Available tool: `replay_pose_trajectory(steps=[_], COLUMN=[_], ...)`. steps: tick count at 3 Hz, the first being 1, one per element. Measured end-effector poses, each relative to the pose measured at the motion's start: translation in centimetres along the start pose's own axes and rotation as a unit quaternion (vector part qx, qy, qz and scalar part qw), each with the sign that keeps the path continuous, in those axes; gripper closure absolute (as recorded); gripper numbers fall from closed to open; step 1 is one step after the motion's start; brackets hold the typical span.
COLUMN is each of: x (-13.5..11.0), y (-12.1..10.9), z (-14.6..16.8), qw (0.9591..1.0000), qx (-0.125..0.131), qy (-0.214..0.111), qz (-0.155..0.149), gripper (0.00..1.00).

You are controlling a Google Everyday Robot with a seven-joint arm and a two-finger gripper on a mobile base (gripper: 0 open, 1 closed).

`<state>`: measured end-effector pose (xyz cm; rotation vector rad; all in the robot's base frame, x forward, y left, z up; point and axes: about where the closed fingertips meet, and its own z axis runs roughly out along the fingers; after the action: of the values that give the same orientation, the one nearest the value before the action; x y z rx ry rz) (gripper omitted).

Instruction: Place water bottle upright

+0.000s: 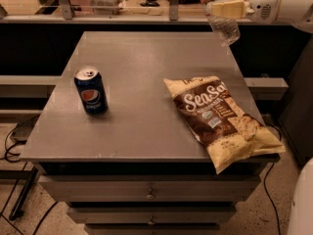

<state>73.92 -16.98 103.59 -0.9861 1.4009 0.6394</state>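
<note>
Upper right of frame: the gripper (227, 6) clamps the water bottle (226, 29), long axis tilted, above the table's (142, 72) far right corner.

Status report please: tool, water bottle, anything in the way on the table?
Tool top right, over far right corner of table, shut on water bottle. Bottle aloft, tilted, not set down. Chip bag lies right, Pepsi can stands left.

- The gripper (222, 2) hangs well beyond and right of the Pepsi can (91, 90), its fingers (234, 9) clamped on the water bottle (224, 27).
- The water bottle is tilted, clear of the counter (137, 126).
- A chip bag (220, 119) lies right of the Pepsi can.
</note>
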Motion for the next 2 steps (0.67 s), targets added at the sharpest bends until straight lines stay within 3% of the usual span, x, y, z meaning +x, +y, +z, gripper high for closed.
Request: replay_pose_trajectory(steps=[1, 2], x=[0.60, 1.23], y=[0.46, 0.84], z=[-0.55, 0.09], qw=[0.9999, 0.9999], qx=[0.008, -0.001], qy=[0.000, 0.008], qz=[0.010, 0.010], gripper=[1.00, 1.00])
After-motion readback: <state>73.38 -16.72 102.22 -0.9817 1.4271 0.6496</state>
